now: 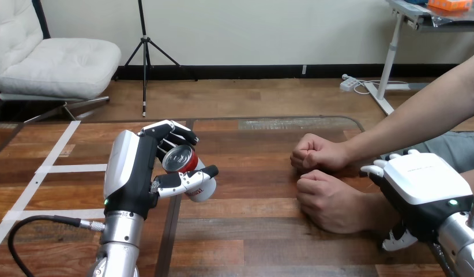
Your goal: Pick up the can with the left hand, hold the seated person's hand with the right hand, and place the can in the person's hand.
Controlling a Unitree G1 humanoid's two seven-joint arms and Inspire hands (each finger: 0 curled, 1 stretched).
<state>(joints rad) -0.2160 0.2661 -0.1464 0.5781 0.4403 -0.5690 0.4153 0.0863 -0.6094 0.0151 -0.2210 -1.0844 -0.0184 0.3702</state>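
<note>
My left hand (134, 173) is at the table's left-centre, shut on a red can (180, 158) with a silver top. The can lies tilted in the grip, its top facing me, fingers over its far side and the thumb across its near side. The person's arms come in from the right, and both of their hands rest on the table as closed fists: one farther (318, 153), one nearer (330, 202). My right hand (425, 182) sits over the nearer fist's wrist, fingers showing past its far side and the thumb at its near side, open, not clasping it.
White tape strips (73, 168) cross the wooden table (252, 231) at the left. A seam in the tabletop runs toward me below the can. About a hand's width of bare wood separates the can from the person's fists.
</note>
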